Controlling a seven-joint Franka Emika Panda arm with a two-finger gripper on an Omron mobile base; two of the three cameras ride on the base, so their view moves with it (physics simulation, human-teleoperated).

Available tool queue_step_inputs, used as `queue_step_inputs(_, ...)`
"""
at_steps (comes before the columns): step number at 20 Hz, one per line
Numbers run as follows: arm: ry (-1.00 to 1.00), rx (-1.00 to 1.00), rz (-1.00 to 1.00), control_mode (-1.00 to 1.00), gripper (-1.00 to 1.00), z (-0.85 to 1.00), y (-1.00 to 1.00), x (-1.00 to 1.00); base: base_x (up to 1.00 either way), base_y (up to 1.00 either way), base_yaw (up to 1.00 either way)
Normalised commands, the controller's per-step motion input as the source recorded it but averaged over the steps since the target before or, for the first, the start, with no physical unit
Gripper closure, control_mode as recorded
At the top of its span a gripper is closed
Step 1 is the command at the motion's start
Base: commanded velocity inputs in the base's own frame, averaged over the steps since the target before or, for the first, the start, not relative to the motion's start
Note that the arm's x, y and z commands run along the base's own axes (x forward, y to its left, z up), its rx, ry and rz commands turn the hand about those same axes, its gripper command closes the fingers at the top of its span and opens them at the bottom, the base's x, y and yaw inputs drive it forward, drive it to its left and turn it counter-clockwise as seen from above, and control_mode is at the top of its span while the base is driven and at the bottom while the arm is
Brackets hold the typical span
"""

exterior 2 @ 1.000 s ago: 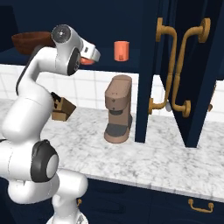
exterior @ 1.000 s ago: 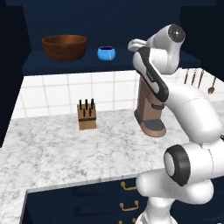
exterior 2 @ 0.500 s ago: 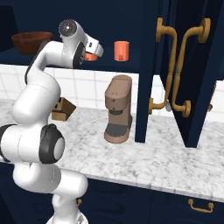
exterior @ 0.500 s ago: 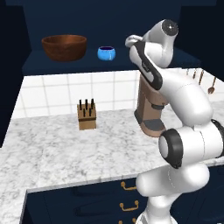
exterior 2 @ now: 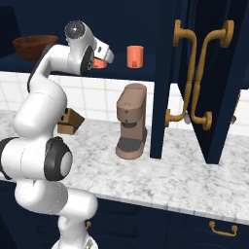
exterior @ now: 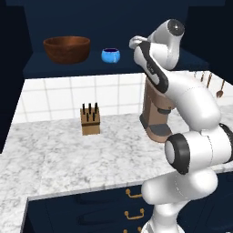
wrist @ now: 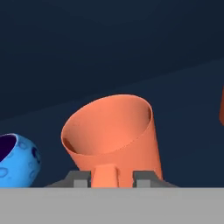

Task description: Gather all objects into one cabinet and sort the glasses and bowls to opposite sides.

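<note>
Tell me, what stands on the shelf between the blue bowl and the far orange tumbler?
The other orange tumbler, straddled by the gripper, stands between the blue bowl and the far tumbler, per hand and right base views.

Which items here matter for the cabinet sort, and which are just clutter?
Job:
- wooden bowl
- blue bowl
- orange tumbler at the fingers
- second orange tumbler
- navy cabinet shelf

Lying about:
- knife block
- coffee maker
- hanging utensils
</note>
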Motion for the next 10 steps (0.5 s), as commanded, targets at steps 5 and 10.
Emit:
queue_step_inputs(5,0.0,-0.01,0.0,-1.0,-1.0,0.0,0.02,-0.01,0.0,0.0,0.0)
queue_step_inputs(10,-0.1,-0.02,0.02,-1.0,-1.0,0.09,0.01,-0.81,0.0,0.0,0.0)
